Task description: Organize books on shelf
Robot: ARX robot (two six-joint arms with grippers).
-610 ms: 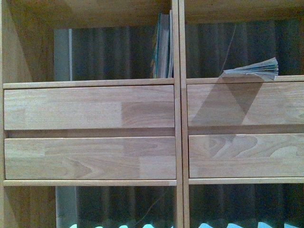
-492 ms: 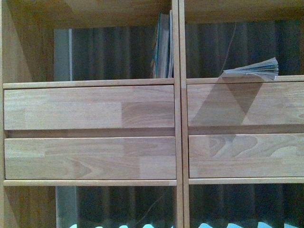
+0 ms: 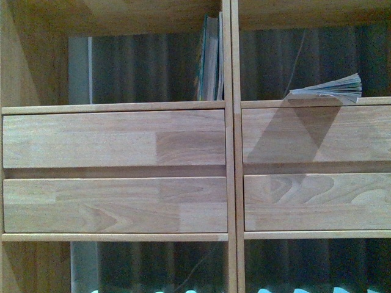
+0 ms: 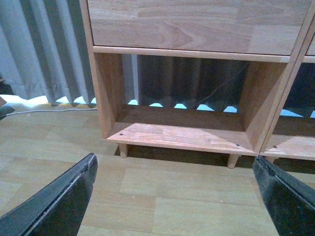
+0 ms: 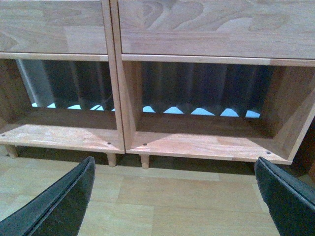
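The left gripper (image 4: 174,162) hangs low over the wood floor (image 4: 147,196), facing the shelf's bottom left compartment (image 4: 182,137). Its black fingers (image 4: 59,199) are spread wide with nothing between them.

Up on the shelf (image 3: 116,108), the upper left compartment holds the upright books (image 3: 209,58). They are a slim stack of softcovers pressed into its right corner against the divider (image 3: 230,73). They look light and floppy, and they probably stand only because the divider props them. A grip would best close across the whole stack near the spines, low down, so the covers do not bow.

Right of the divider, the flat book (image 3: 327,90) lies on the floor of the upper right compartment near its front edge. Its pages are fanned open towards the room. It seems light and limp, so pinching a few loose pages would likely tear or spill it. The closed spine side looks the safer place to hold, but it is hard to make out from here.

A thin cable (image 3: 297,55) hangs behind it in front of the dark curtain (image 3: 146,67) and could snag. The plain drawer fronts (image 3: 116,137) lie between both grippers and the books.

The right gripper (image 5: 174,163) is also low over the floor before the bottom compartments, its fingers parted wide and empty.
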